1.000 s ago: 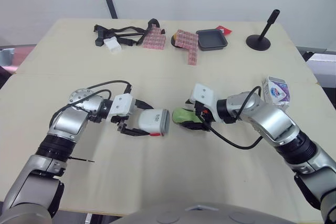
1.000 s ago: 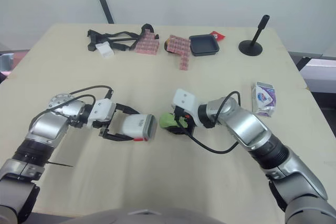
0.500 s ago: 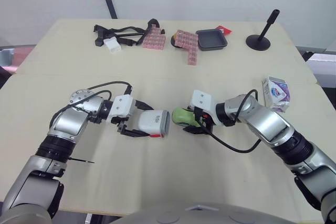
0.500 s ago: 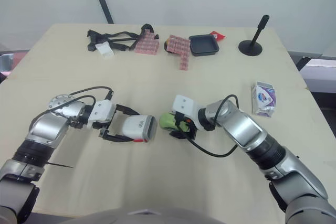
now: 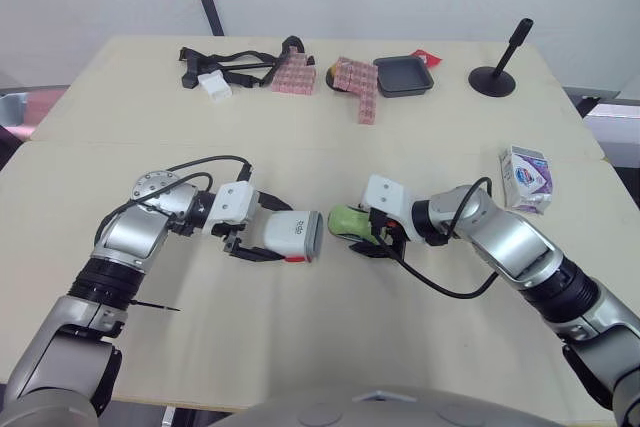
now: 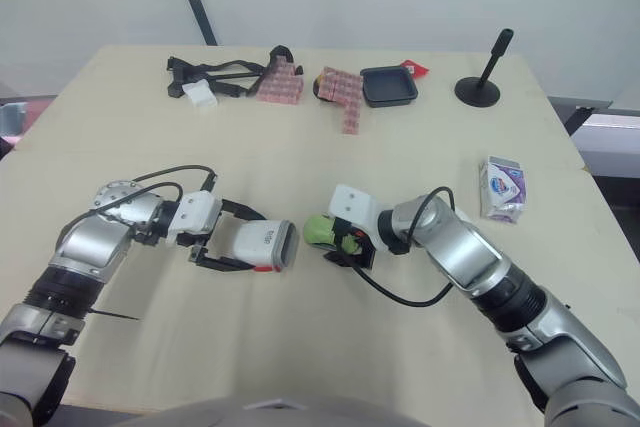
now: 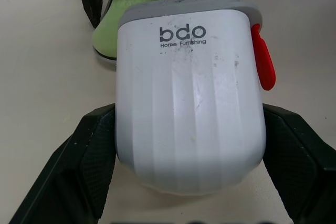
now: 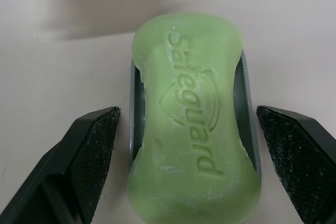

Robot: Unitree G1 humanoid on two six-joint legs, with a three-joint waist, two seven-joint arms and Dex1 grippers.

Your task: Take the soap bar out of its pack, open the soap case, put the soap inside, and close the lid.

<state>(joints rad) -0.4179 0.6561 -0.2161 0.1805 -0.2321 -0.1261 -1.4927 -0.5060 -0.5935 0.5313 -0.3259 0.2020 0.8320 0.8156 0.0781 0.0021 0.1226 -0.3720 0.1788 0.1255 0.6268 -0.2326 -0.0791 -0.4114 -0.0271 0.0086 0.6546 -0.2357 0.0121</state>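
Observation:
The green soap bar (image 8: 194,129) lies on the grey base of the soap case (image 8: 134,108), near the middle of the table. My right gripper (image 5: 364,233) is open, one finger (image 8: 89,150) on each side of the base with gaps showing. The white cover of the soap case (image 7: 189,98), with a grey rim and a red tab, lies on its side just left of the soap (image 5: 346,219). My left gripper (image 5: 278,235) is shut on the cover. The white and purple soap pack (image 5: 526,175) lies at the table's right edge.
Along the far edge are black straps (image 5: 235,62), a small white piece (image 5: 214,85), pink block clusters (image 5: 356,82), a dark square tray (image 5: 403,75) and a black stand (image 5: 497,72). A seam crosses the table behind both arms.
My right gripper has shifted slightly toward the near edge and settled lower around the soap. The left gripper and the white cover have stayed put.

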